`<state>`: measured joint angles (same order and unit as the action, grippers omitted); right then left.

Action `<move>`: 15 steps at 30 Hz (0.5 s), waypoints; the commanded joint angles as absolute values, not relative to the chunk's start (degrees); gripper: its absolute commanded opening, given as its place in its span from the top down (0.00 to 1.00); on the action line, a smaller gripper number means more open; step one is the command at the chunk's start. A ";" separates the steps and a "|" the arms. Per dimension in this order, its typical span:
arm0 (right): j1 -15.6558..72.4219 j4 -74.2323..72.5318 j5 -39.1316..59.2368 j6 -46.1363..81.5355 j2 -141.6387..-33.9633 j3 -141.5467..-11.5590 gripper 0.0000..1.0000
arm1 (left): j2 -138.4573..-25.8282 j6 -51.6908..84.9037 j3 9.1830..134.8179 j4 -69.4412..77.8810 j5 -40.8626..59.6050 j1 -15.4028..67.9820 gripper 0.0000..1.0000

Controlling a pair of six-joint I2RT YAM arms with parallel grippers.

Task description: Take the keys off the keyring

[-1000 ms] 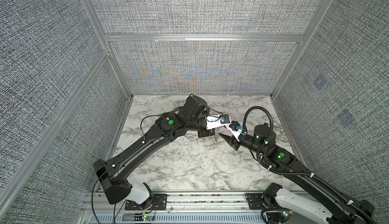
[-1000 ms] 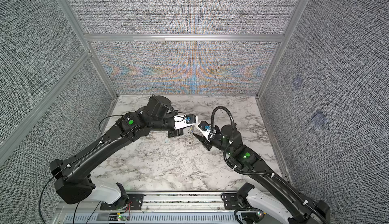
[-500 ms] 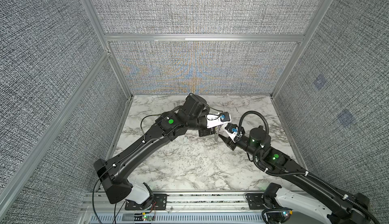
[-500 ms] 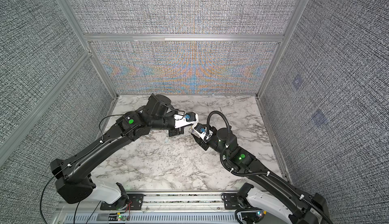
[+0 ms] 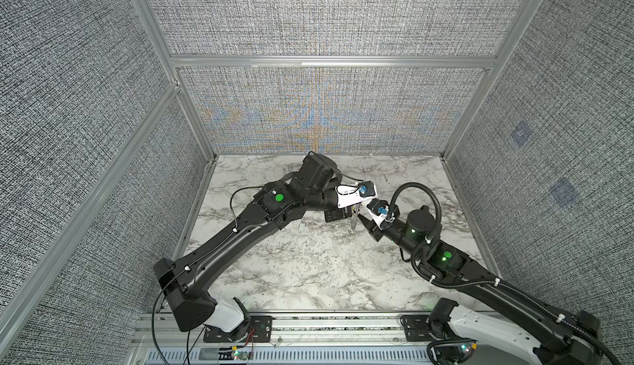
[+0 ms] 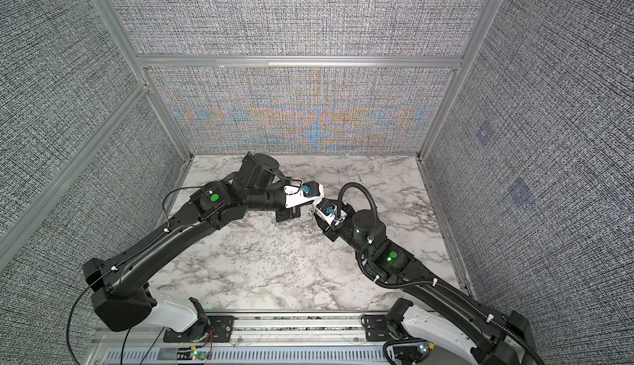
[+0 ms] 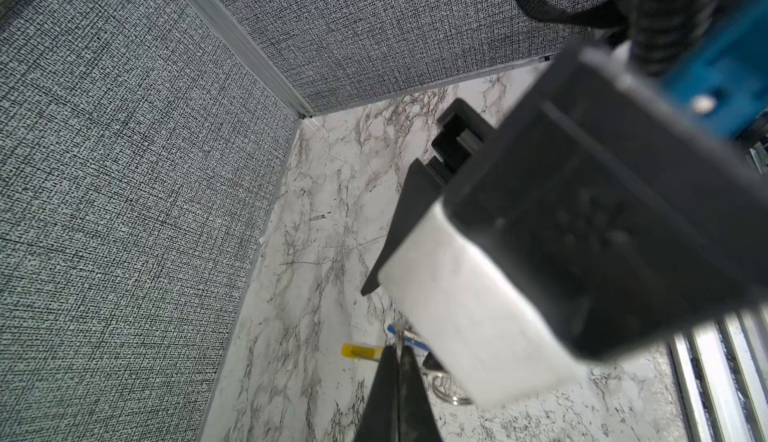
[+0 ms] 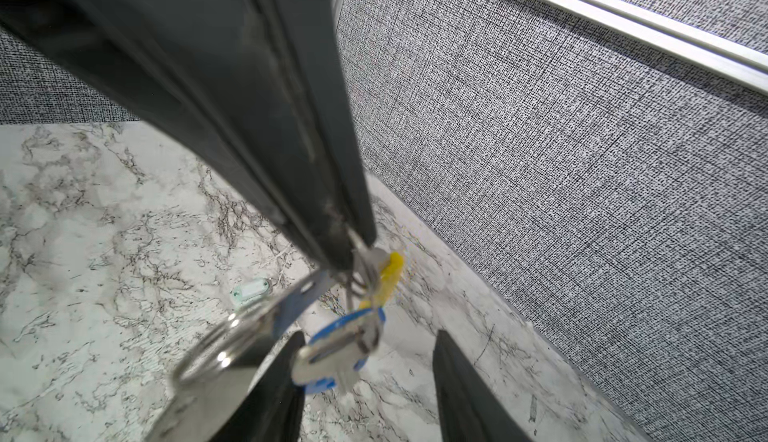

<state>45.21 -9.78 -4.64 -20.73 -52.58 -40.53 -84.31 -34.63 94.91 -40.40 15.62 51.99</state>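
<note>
My left gripper (image 7: pixel 397 350) is shut on the thin wire of the keyring (image 8: pixel 353 290) and holds it above the marble, as the right wrist view shows at its fingertips (image 8: pixel 353 244). From the keyring hang a yellow sleeve (image 8: pixel 388 280), a shiny ring (image 8: pixel 216 344) and a blue-headed key (image 8: pixel 336 352). My right gripper (image 8: pixel 365 390) is open, with the blue-headed key dangling between its fingers, close to one finger (image 8: pixel 270 386) and well clear of the other. In both top views the two grippers meet mid-table, left (image 5: pixel 355 210) and right (image 5: pixel 363 221).
A small pale key-like piece (image 8: pixel 249 290) lies flat on the marble table (image 5: pixel 308 270), also seen below the left arm in a top view (image 5: pixel 302 226). Fabric walls with aluminium frames enclose the table on three sides. A rail runs along the front edge.
My right gripper has moved in closer to the hanging keys beneath the left gripper. The left arm has stayed in place, still shut on the keyring.
</note>
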 commanded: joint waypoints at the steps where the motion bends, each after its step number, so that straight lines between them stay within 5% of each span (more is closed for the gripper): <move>1: 45.61 -12.19 -5.52 -21.35 -52.27 -40.70 0.53 | -84.45 -33.80 94.81 -38.76 16.68 51.77 1.00; 15: 46.01 -12.04 -4.63 -22.29 -51.65 -39.95 0.72 | -84.55 -32.56 94.89 -38.14 17.75 51.41 1.00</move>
<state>45.84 -10.55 -5.56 -21.63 -51.48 -39.97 -84.58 -33.36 94.91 -40.34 16.23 51.55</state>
